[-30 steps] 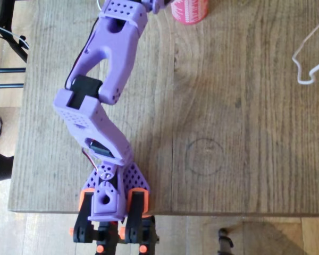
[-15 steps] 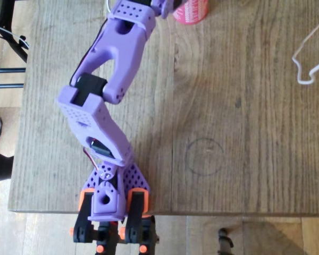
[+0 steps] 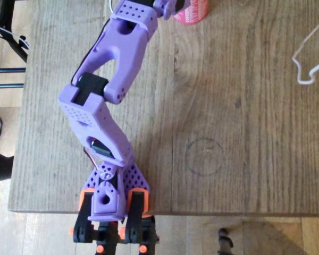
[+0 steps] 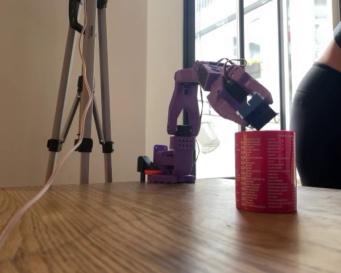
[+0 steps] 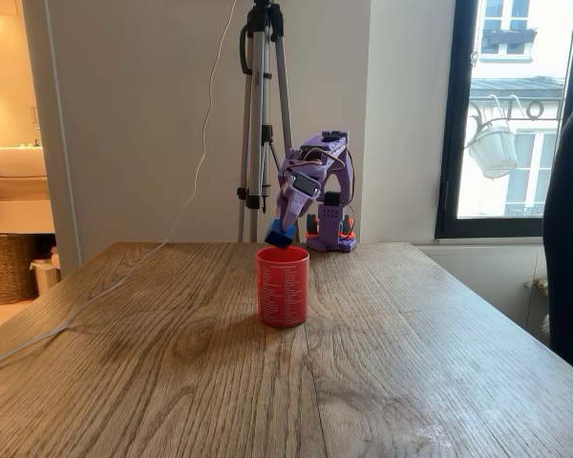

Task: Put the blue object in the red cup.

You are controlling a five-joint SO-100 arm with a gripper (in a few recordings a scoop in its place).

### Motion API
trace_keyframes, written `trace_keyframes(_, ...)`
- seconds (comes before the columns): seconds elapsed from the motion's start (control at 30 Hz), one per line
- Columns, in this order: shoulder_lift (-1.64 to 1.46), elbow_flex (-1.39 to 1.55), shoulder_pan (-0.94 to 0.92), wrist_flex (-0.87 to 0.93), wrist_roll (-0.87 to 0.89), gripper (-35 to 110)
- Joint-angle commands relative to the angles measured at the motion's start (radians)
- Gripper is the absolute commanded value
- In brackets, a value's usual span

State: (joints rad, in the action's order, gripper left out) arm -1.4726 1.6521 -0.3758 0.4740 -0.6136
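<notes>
Overhead, frame edge crops red cup [image 3: 192, 13], pincer [image 3: 168, 6].

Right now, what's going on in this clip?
A purple robot arm is reaching across a wooden table toward a red cup. Its end effector holds a small blue brick just above the cup's rim, toward its left edge in that fixed view. The brick is not in the cup yet. A person in dark clothing stands beside the table, hands off.
</notes>
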Motion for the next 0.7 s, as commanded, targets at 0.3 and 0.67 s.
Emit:
trace_keyframes(0.3,-0.048,-0.021,-0.015,0.025,0.006,39)
trace_keyframes(0.67,-0.071,-0.023,-0.012,-0.049,0.014,0)
